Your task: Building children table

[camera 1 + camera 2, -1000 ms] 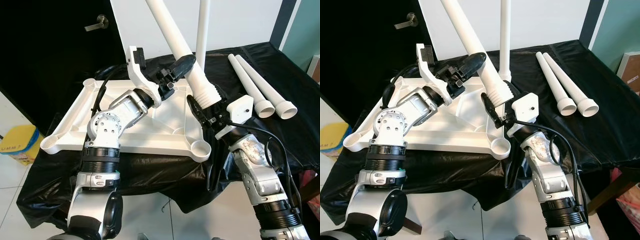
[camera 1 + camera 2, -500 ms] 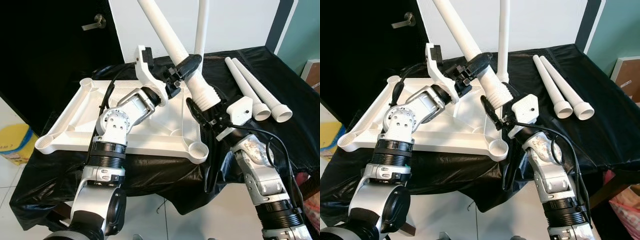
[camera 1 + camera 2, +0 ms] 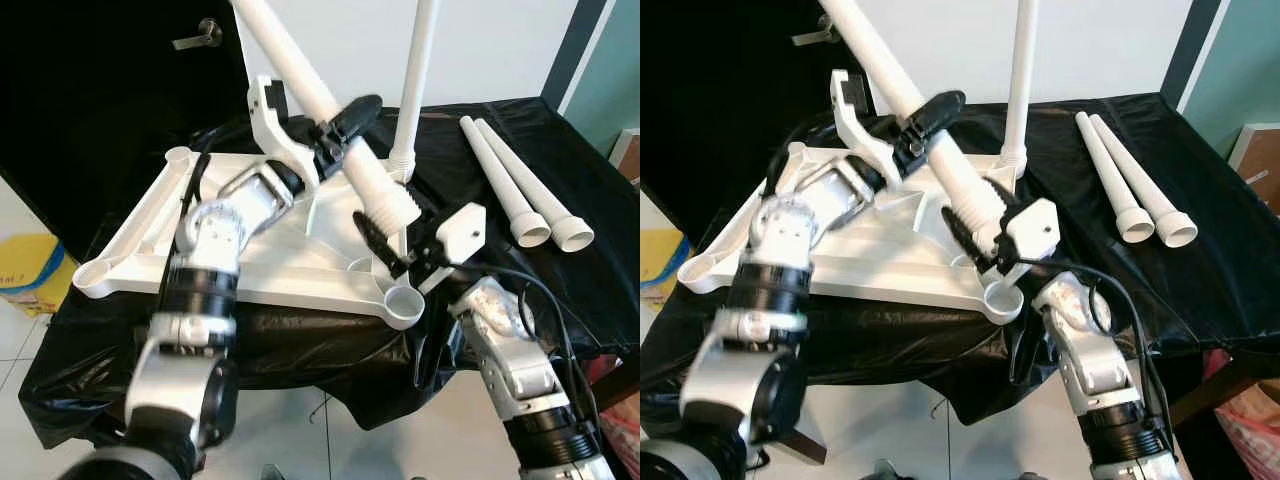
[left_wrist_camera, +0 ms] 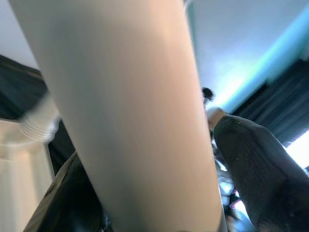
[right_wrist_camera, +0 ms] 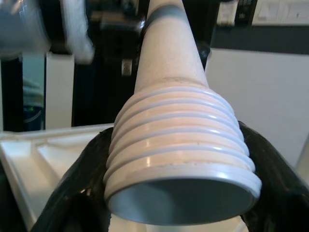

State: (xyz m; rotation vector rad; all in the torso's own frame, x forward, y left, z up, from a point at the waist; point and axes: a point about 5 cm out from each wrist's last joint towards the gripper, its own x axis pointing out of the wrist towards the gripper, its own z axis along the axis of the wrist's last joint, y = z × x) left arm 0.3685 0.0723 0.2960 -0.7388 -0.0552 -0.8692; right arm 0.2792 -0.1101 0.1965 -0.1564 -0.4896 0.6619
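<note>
**Table leg held over the upturned tabletop**

The white tabletop (image 3: 240, 250) lies upside down on a black cloth (image 3: 300, 340), round sockets at its corners. One white leg (image 3: 415, 80) already stands upright in the far corner socket. A second tapered white leg (image 3: 330, 120), ribbed with screw threads at its wide open end, slants above the tabletop. The left gripper (image 3: 345, 120) pinches its smooth shaft; the right gripper (image 3: 385, 235) clamps the threaded end just above the near corner socket (image 3: 403, 300). Two spare legs (image 3: 520, 185) lie side by side, close together.
</note>
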